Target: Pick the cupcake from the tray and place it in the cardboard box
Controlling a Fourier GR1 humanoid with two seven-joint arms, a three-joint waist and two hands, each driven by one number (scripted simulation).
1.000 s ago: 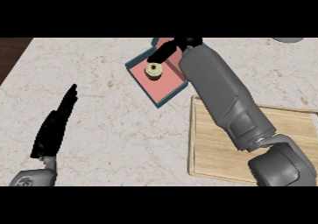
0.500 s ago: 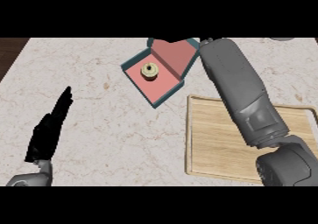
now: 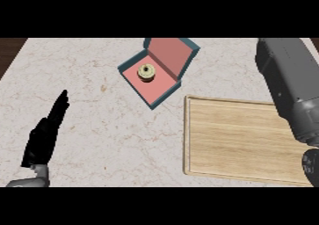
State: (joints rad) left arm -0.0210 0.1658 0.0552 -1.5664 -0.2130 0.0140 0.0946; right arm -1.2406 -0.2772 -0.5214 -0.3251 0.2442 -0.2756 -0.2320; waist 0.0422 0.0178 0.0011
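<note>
The cupcake (image 3: pixel 146 72), pale with a dark centre, sits inside the cardboard box (image 3: pixel 163 90), which has a pink inside and teal walls, its lid open toward the far right. Empty, the wooden tray (image 3: pixel 239 140) lies on the counter right of the box. My left hand (image 3: pixel 45 136) shows at the lower left, open with straight fingers pointing away, well clear of the box. Only my grey right forearm (image 3: pixel 291 88) shows, over the tray's right edge and reaching up to the picture's top. Its hand is out of sight.
The marble counter (image 3: pixel 103 110) stretches between my left hand and the box. A dark strip (image 3: pixel 6 52) at the far left marks the counter's edge.
My right arm has swung to the right, away from the box, uncovering its lid. The cupcake stays in the box. The left hand has barely moved.
</note>
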